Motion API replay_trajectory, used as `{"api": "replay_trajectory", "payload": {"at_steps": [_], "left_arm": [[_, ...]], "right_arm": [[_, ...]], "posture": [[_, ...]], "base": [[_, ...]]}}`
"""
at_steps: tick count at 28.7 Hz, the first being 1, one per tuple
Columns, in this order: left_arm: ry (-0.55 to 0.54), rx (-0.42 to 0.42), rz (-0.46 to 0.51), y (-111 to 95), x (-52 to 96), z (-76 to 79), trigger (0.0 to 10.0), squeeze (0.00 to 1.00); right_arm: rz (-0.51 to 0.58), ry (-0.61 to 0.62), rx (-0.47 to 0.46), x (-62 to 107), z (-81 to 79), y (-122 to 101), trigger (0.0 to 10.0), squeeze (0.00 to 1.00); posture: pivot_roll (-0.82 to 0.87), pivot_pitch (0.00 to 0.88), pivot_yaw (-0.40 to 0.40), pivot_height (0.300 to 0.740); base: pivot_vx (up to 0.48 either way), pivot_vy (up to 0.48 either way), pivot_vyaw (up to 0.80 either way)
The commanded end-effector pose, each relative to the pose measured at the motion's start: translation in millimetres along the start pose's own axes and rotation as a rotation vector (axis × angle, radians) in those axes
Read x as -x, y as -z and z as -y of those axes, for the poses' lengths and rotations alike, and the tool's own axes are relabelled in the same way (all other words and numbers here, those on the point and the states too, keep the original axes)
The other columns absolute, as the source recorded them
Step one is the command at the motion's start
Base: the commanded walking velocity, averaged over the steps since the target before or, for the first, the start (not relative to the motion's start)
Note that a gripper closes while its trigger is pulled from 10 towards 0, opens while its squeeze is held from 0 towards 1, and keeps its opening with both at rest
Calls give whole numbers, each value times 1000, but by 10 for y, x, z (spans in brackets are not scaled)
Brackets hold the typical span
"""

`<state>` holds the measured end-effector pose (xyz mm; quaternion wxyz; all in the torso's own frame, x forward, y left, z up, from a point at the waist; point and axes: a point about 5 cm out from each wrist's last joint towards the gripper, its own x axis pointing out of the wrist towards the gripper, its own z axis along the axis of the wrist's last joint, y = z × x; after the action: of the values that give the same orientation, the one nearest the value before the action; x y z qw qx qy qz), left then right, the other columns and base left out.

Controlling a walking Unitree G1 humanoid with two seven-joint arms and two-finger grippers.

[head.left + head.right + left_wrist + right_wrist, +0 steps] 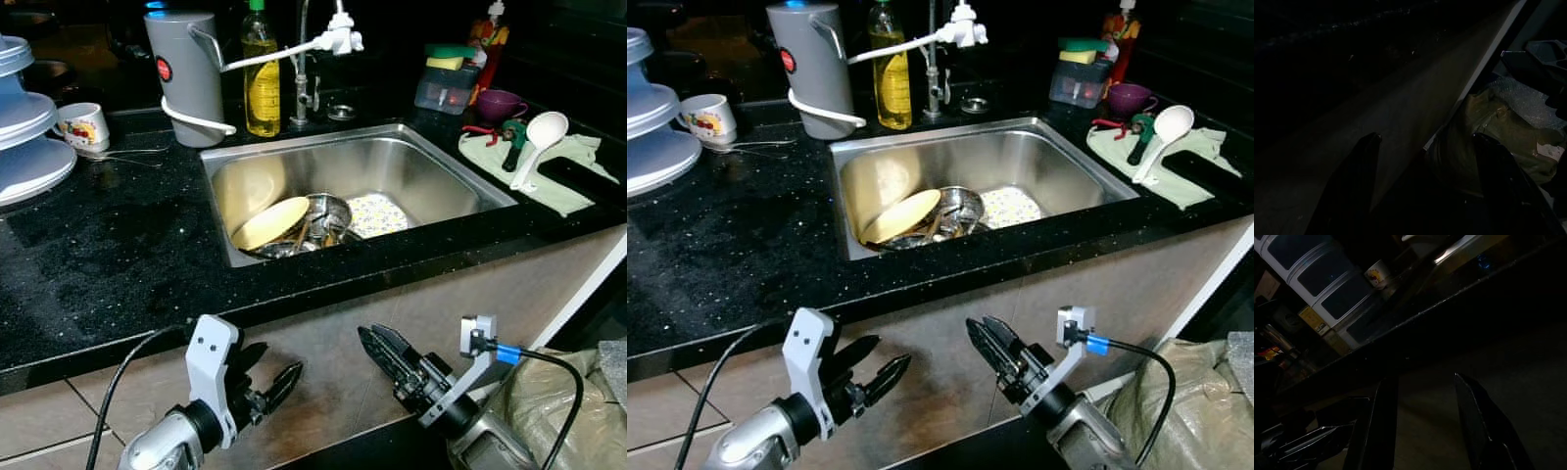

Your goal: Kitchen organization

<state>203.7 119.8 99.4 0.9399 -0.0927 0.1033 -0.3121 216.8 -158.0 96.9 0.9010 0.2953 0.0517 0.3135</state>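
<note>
The dishes piled in the sink [460,186] look like the job at hand: a yellow plate [271,222] leans tilted against a steel bowl [328,213] at the basin's near-left corner, its broad face turned up and toward the left wall. Both arms hang low in front of the cabinet, below the black tabletop [108,255], so the pile lies up and forward of them. The left gripper [279,382] has its jaws parted and empty; the right gripper [384,354] is likewise parted, holding nothing. The plate sits roughly between them, perhaps slightly nearer the left.
</note>
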Motion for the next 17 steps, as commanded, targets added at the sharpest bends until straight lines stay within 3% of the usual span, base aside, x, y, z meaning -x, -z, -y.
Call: {"api": "replay_trajectory", "payload": {"at_steps": [1, 17], "left_arm": [[-4, 13, -10, 17, -2, -20, 10000, 0], [6, 15, -21, 42, -6, -37, 10000, 0]], "right_arm": [[-5, -8, -23, -6, 2, 27, 10000, 0], [-16, -20, -24, -29, -2, 65, 10000, 0]], "posture": [[-94, 0, -17, 740], [-94, 0, -10, 740]], "base": [[0, 0, 0], [0, 0, 0]]}}
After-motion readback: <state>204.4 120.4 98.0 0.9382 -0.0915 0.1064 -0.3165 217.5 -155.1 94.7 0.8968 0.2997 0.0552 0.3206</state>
